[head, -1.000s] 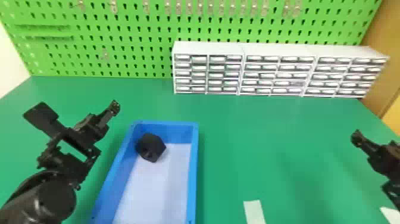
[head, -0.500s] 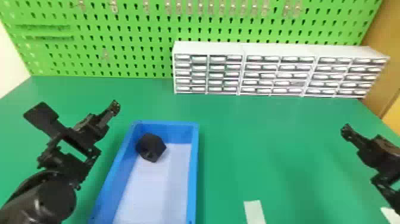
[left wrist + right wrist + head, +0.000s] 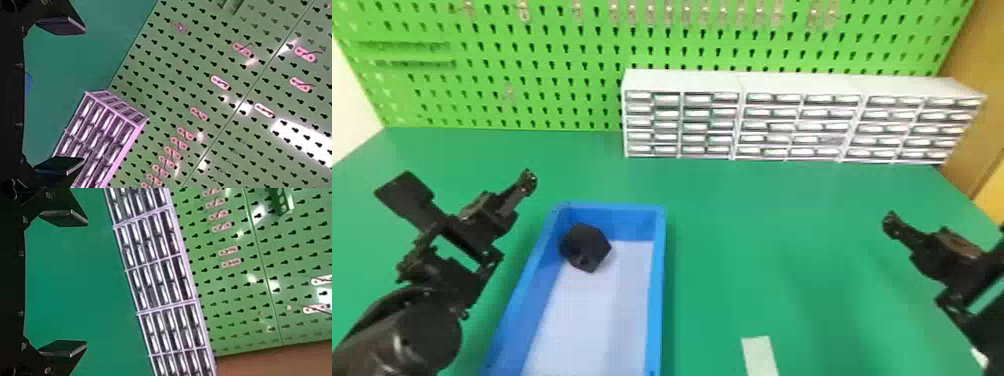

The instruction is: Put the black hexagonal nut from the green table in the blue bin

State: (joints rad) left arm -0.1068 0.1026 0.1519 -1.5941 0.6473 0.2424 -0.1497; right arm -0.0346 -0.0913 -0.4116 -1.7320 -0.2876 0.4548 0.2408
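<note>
**Black hexagonal nut [image 3: 585, 247] lies in the blue bin [image 3: 657, 290]**

It rests by the far left corner. The left gripper [image 3: 83, 95] and the right gripper [image 3: 86, 284] are both released, holding nothing. The nut should be stiff, rather light, not fragile, maybe a little slippery; if it needs regrasping, two opposite flat sides would be the safest place to hold.
</note>
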